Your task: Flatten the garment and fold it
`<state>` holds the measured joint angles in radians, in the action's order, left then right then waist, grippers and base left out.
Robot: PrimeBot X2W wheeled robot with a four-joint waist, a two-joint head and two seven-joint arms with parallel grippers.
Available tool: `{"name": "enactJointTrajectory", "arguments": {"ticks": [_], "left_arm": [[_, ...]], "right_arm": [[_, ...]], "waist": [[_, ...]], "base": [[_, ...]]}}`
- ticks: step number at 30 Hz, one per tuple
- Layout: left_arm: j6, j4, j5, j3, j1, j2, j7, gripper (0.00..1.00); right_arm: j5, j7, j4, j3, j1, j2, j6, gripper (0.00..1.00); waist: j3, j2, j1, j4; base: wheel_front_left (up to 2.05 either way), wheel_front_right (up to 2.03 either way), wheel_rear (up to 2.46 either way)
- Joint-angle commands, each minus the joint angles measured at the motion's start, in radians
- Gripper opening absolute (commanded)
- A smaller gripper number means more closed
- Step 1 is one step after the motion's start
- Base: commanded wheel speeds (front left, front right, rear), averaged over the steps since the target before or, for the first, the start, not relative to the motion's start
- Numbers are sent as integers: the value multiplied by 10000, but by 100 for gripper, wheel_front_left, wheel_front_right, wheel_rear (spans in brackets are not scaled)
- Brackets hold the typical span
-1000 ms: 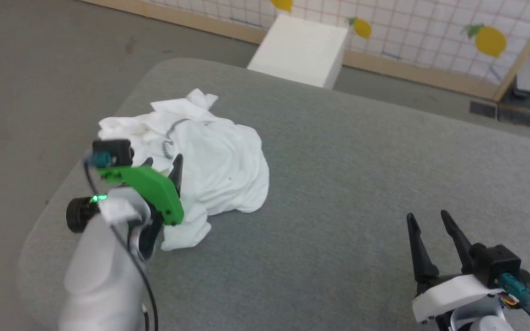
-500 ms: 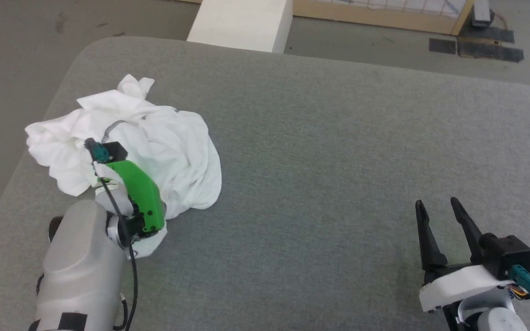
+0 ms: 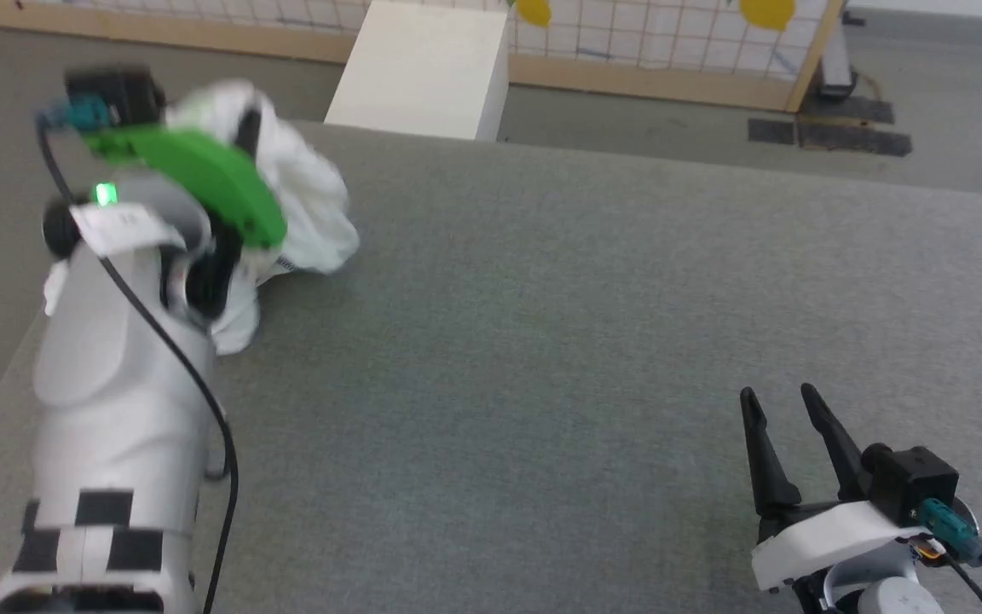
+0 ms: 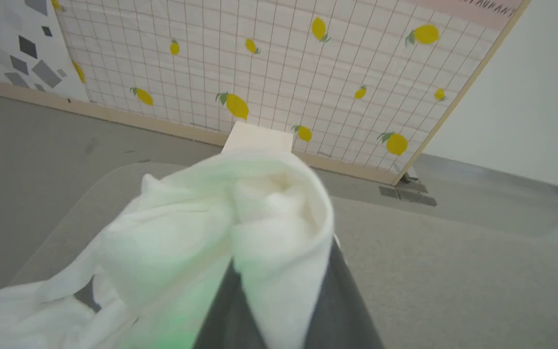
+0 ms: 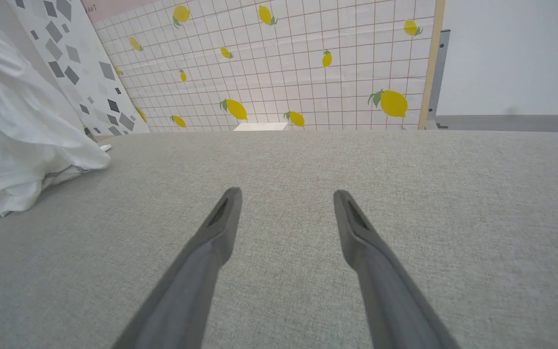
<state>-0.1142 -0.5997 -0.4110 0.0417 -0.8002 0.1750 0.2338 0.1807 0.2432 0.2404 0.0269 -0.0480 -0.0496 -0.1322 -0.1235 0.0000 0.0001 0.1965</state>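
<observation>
The garment (image 3: 308,200) is a crumpled white shirt at the far left of the grey padded table (image 3: 542,298). My left gripper (image 3: 245,128) is shut on a bunch of it and holds it raised. Its lower folds still rest on the table, seen as the garment (image 5: 22,145) in the right wrist view. In the left wrist view the garment (image 4: 259,208) drapes over my dark fingers (image 4: 338,300) and hides their tips. My right gripper (image 3: 772,394) is at the near right, open and holding nothing; this gripper (image 5: 286,194) hovers well above bare fabric.
A rigid white box (image 3: 423,64) stands on the floor beyond the table's far edge. Behind it runs a screen (image 3: 653,34) with a lemon-print grid and a wooden frame. The table's left edge lies close to my left forearm (image 3: 116,409).
My left gripper has closed on the garment and lifted it off the table toward the far left. The head camera has shifted too. The right gripper has stayed open and still.
</observation>
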Motion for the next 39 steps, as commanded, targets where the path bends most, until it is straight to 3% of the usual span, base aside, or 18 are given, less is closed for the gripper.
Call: {"name": "enactJointTrajectory", "arguments": {"ticks": [1, 7, 12, 18, 23, 27, 28, 29, 30, 36, 39], "left_arm": [[-91, 376, -179, 139, -517, -146, -248, 0], [-157, 1820, -1119, 1245, -1331, -839, -719, 0], [-162, 2423, -2323, 2711, -908, -1156, -741, 0], [-163, 1747, -3470, 4853, 615, -1240, -344, 0], [-77, 713, -3922, 7096, 2007, -1244, 797, 0], [159, 222, -4457, 8156, 2770, -1245, 1774, 0], [209, 218, -4716, 8257, 2909, -1245, 1969, 11], [299, 299, -5044, 8293, 3026, -1246, 2079, 77], [394, 413, -5369, 8289, 3091, -1246, 2178, 100], [869, 1647, -7234, 6899, 2793, -1246, 1438, 100], [1066, 2076, -7403, 6018, 2555, -1024, 680, 100]], "right_arm": [[100, 97, 89, 16, -78, -6, 15, 100], [191, 159, 270, -139, 98, -6, 15, 100], [226, 176, 292, -190, 185, -6, 15, 100], [309, 182, 223, -35, 181, -6, 15, 100], [357, 183, 179, -22, 180, -6, 15, 100], [383, 184, 131, -54, 174, -6, 15, 100], [388, 184, 129, -68, 170, -6, 15, 100], [395, 184, 123, -67, 173, -6, 15, 100], [404, 184, 111, -46, 177, -6, 15, 100], [470, 184, 116, -76, 206, -6, 15, 100], [500, 185, 145, -78, 247, -6, 15, 100]], "waist": [[441, 0, -1, -484], [759, 0, -1, -1155], [732, 0, -1, -1571], [569, 0, -1, -1996], [464, 0, -1, -2168], [384, 0, -1, -2164], [379, 0, -1, -2145], [379, 0, -1, -2121], [380, 0, -1, -2094], [539, 0, -1, -1790], [677, 0, -1, -1640]], "base": [[0, 0, 0], [0, 0, 0], [0, 0, 0], [0, 0, 0], [0, 0, 0], [0, 0, 0], [0, 0, 0], [0, 0, 0], [0, 0, 0], [0, 0, 0], [0, 0, 0]]}}
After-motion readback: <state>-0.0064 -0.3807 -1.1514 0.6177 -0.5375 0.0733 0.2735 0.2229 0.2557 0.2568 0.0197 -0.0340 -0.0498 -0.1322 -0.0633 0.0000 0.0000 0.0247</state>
